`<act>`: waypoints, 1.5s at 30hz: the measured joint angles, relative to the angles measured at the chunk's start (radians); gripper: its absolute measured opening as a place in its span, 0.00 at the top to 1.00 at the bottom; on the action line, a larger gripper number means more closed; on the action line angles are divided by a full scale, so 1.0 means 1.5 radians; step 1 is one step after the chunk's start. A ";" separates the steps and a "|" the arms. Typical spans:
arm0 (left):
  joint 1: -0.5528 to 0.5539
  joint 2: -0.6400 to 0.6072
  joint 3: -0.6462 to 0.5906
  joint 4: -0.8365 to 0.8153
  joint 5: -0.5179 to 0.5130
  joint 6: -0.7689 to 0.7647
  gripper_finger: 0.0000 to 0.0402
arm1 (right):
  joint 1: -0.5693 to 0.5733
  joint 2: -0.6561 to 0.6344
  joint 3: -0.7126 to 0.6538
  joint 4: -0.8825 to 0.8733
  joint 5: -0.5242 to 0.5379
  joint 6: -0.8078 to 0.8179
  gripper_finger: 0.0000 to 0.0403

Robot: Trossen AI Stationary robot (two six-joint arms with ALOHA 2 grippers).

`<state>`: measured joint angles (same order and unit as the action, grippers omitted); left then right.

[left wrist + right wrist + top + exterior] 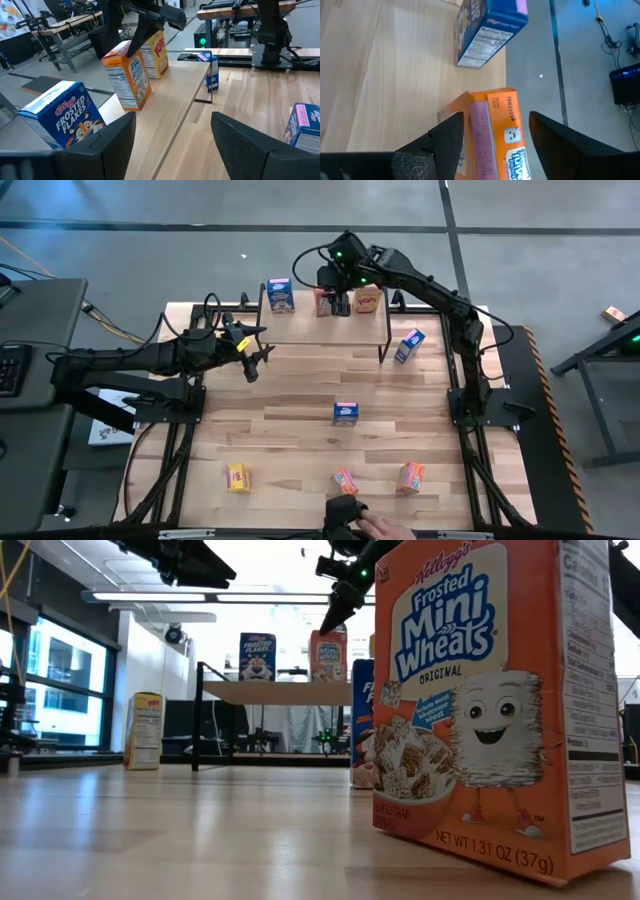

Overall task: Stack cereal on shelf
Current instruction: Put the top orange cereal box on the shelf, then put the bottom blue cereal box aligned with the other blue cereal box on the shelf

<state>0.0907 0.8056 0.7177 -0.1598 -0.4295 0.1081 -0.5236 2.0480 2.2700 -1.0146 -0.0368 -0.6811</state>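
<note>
- Cereal: three boxes stand on the shelf [300, 332]; the orange box [490, 135] sits between the right claw's [338, 302] spread fingers, apart from them.
- Your left claw [252, 348] hangs released beside the shelf.
- Expect light, crushable cardboard; pinch its narrow sides gently.
- Other boxes wait on the counter [300, 430].

Light wood shelf [300, 330], seemingly matt
</note>
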 joint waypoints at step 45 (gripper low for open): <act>0.000 0.000 0.000 0.000 0.000 0.000 0.38 | 0.332 -0.165 -0.242 -0.221 0.090 0.416 0.46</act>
<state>0.0910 0.8059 0.7177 -0.1599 -0.4294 0.1078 -0.0253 1.7998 1.9073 -1.3458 0.0987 -0.0575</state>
